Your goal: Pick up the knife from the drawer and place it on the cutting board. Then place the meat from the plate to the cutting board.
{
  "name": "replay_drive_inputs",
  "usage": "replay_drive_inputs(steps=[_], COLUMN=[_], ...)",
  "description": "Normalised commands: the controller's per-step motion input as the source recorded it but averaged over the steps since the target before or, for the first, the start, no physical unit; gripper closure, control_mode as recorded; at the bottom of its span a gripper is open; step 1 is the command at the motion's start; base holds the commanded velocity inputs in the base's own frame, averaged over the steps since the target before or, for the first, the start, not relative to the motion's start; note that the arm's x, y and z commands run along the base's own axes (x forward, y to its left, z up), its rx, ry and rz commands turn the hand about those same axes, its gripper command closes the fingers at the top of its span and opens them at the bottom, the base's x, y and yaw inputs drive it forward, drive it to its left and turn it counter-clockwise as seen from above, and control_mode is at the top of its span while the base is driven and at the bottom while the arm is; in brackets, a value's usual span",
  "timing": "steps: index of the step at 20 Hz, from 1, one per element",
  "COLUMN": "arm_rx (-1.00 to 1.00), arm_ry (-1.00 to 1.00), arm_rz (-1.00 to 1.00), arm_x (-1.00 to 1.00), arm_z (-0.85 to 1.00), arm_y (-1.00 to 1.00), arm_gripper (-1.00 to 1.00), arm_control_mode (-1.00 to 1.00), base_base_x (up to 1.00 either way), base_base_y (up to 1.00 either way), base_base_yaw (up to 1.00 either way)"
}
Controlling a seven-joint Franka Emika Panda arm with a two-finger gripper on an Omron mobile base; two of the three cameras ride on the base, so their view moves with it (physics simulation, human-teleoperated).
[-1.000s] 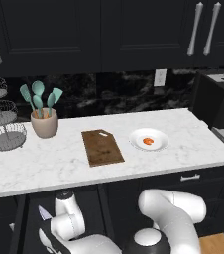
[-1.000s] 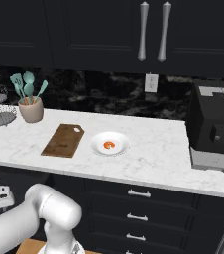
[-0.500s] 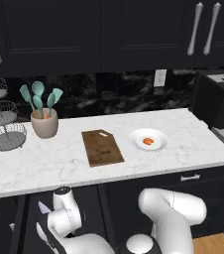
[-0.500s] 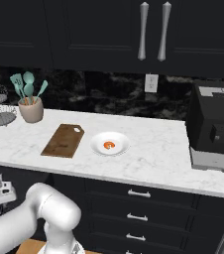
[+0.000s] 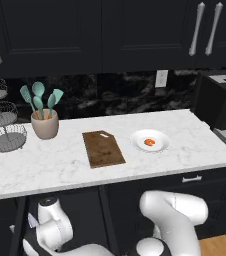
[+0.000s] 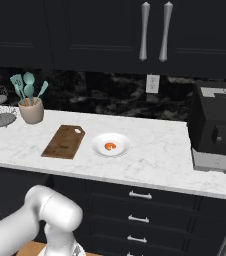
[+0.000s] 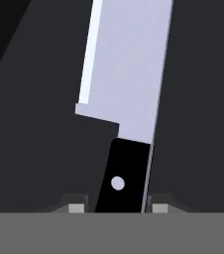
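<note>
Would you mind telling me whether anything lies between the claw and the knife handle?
Nothing visible does: in the hand view the knife handle sits directly between the claw fingertips, with bare dark drawer floor around it.

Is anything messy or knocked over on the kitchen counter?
Nothing stands out. The cutting board lies flat on the counter, the meat sits in the middle of the plate beside it, and the utensil jar stands upright. Nothing looks spilled or broken.

A beige utensil crock (image 5: 45,125) with teal spatulas (image 5: 38,97) sits at nine o'clock on the marble counter (image 5: 195,145); a wire tiered basket (image 5: 4,136) stands beside it, a black coffee machine (image 6: 216,126) at three o'clock.
</note>
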Motion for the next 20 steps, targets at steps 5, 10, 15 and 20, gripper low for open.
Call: replay_drive_inputs(steps=[5, 10, 15, 20], arm_rx=[0.03, 0.0, 0.0, 0.0], arm_ry=[0.0, 0.0, -0.01, -0.03], arm_rz=[-0.04, -0.06, -0.09, -0.12], arm_x=[-0.83, -0.48, -0.15, 0.13], arm_z=[1.0, 1.0, 1.0, 1.0], arm_y=[0.01, -0.04, -0.54, -0.86], arm_gripper=[1.0, 1.0, 1.0, 1.0], arm_control_mode=[-1.0, -1.0, -1.0, -1.0], base_base_x=[0.0, 0.0, 0.0, 0.0], base_base_y=[0.0, 0.0, 0.0, 0.0], base_base_yaw=[0.0, 0.0, 0.0, 0.0])
